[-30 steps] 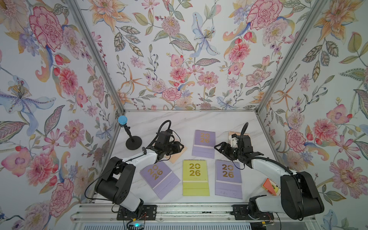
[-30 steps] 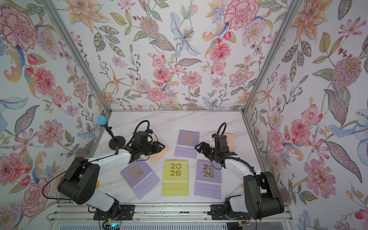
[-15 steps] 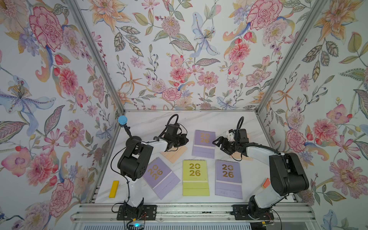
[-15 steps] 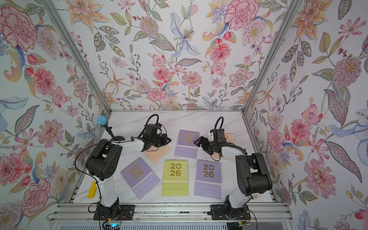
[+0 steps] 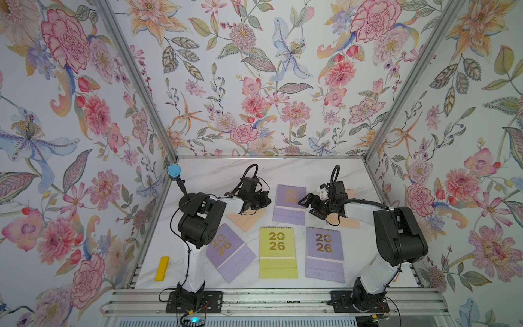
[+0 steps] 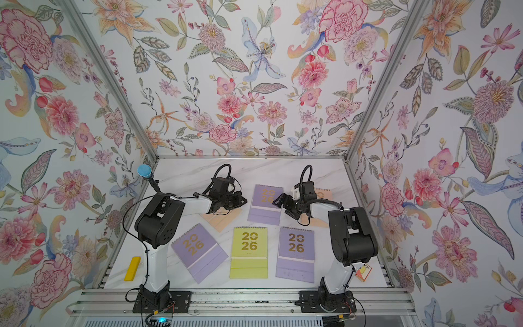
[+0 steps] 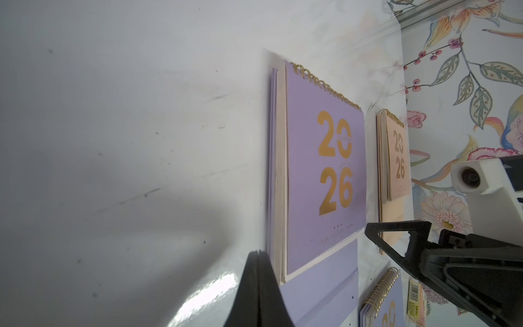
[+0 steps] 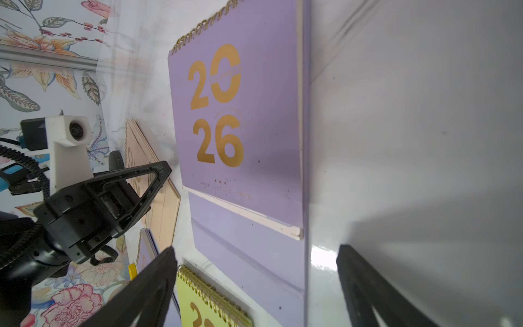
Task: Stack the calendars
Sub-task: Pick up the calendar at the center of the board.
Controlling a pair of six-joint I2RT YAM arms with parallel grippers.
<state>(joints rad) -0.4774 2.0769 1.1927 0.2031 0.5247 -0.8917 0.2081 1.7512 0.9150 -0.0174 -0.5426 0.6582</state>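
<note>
Six calendars lie flat, unstacked, on the table in both top views, the far lilac calendar between left gripper and right gripper. Left wrist view: fingers pressed together, empty. Right wrist view: fingers spread wide by that calendar's edge, holding nothing.

The marbled surface carried three lilac calendars, two peach calendars, a yellow-green calendar and a yellow bar.

Left arm and right arm: white links, black joint housings, bolted black base plates. Looped black cables feed white camera mounts. Triangular black tool fingers.
</note>
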